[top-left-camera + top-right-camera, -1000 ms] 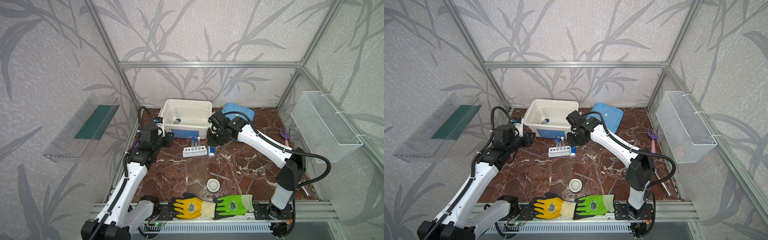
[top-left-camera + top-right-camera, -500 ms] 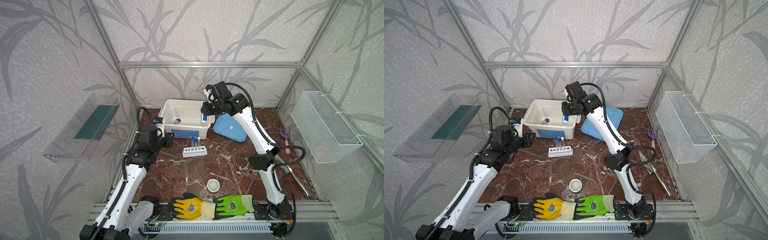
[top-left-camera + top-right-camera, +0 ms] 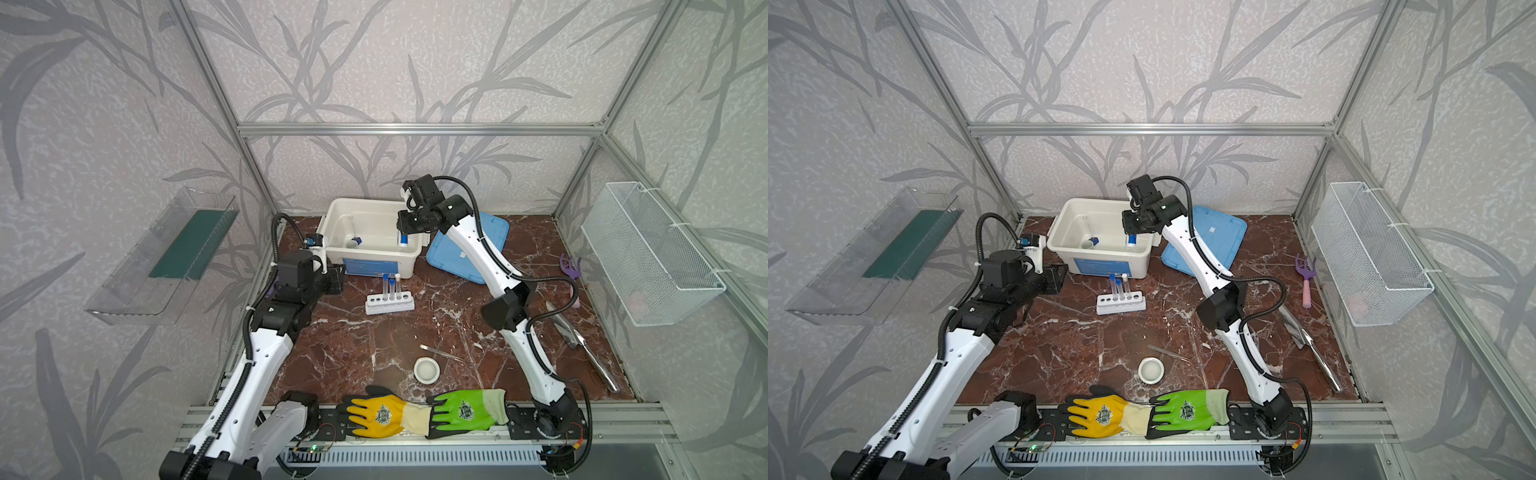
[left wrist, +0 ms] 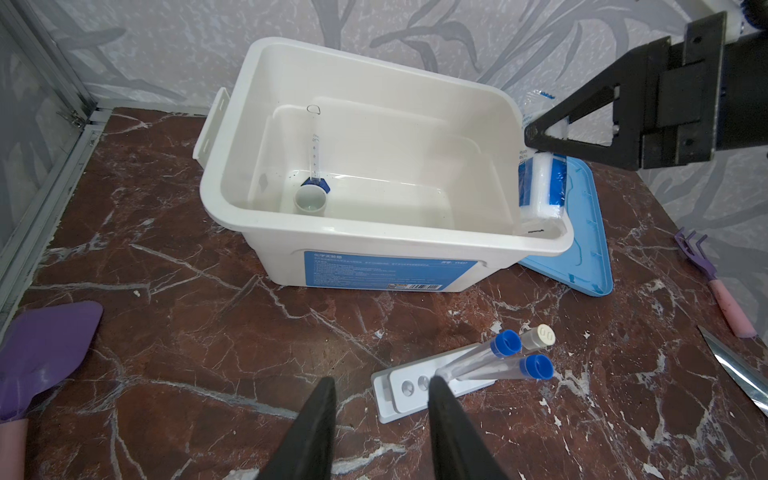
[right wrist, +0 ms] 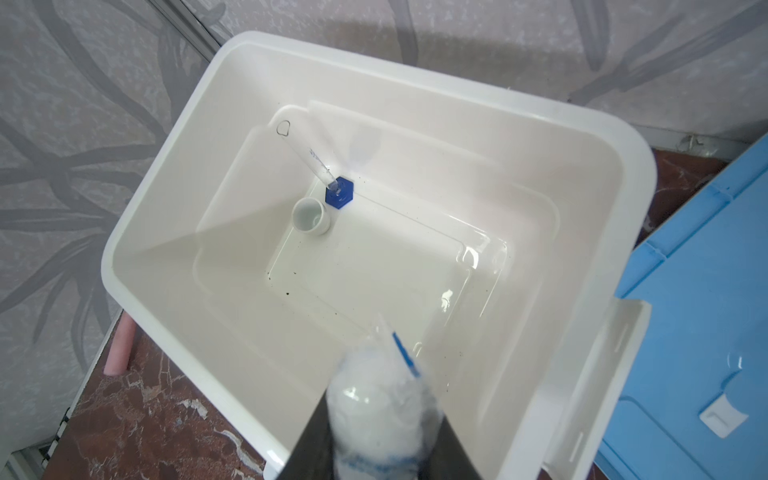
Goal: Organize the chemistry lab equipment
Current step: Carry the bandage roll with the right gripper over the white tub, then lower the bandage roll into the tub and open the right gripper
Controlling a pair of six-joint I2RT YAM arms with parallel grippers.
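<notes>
1. The right pincer is clamped on the blue-labelled vial. It holds the vial upright over the white bin, inside the rim at the bin's near right corner. I cannot tell whether the vial touches the wall there.
2. On the bin's floor a small white dish sits just beside the blue-based clear vessel, whose tube leans toward the back left wall. The rest of the floor is open.
3. The blue lid lies against the bin's right side, beneath the right arm.
4. The left pincer is moderately parted with nothing between its fingers. It hangs over the surface, just beside the left end of the white rack.
5. The rack stands just in front of the bin and carries three test tubes. The holes at its left end are free.
6. A broad bare stretch of surface separates the rack from the second dish. The tweezers lie just beside that dish, not touching it.
7. The yellow glove and green glove lie along the front edge.
8. The rake and metal scoop lie along the right edge.
</notes>
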